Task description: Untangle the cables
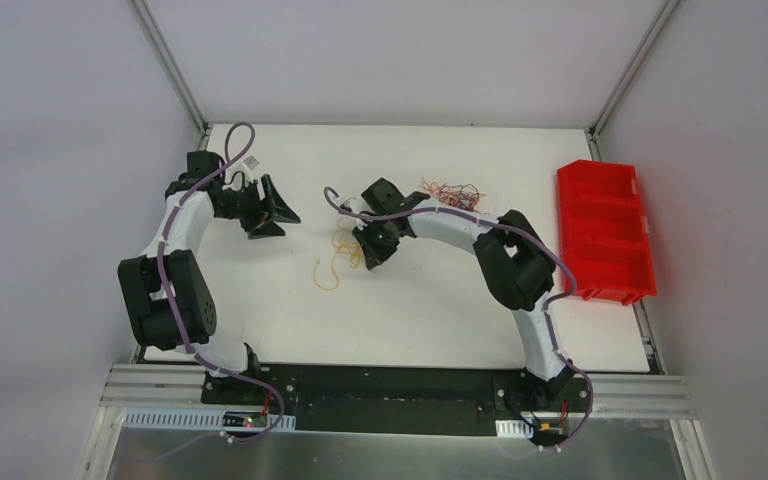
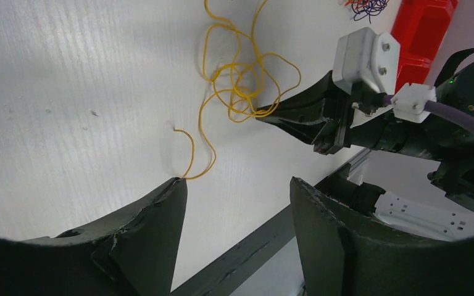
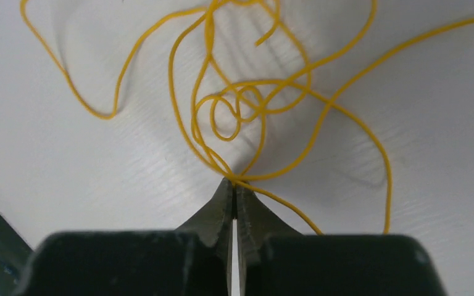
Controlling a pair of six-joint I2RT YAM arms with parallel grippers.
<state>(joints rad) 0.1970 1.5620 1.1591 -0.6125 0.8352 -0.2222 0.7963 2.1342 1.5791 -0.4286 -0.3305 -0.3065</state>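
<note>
A thin orange-yellow cable (image 3: 247, 105) lies in a loose knot of overlapping loops near the middle of the white tabletop (image 1: 440, 320), far thinner than the fingers beside it. Several small coils cross one another at the heart of the knot. Longer strands sweep outward in wide curves, and one free end curls away toward the near left. The right hand (image 3: 233, 186) reaches in from the right with its two dark fingers pressed together, pinching a few strands of the orange-yellow cable at their very tips, where the loops gather. The left hand (image 2: 237, 185) hovers to the left of the knot, its fingers spread wide and holding nothing. In its wrist view the trailing end of the cable runs up to one fingertip (image 2: 176, 185), though contact cannot be made out. Farther back on the tabletop, behind the right arm, sits a second tangle (image 1: 452, 192), small, of red, blue-purple and black strands. A red bin (image 1: 605, 230) stands at the tabletop's right edge.
</note>
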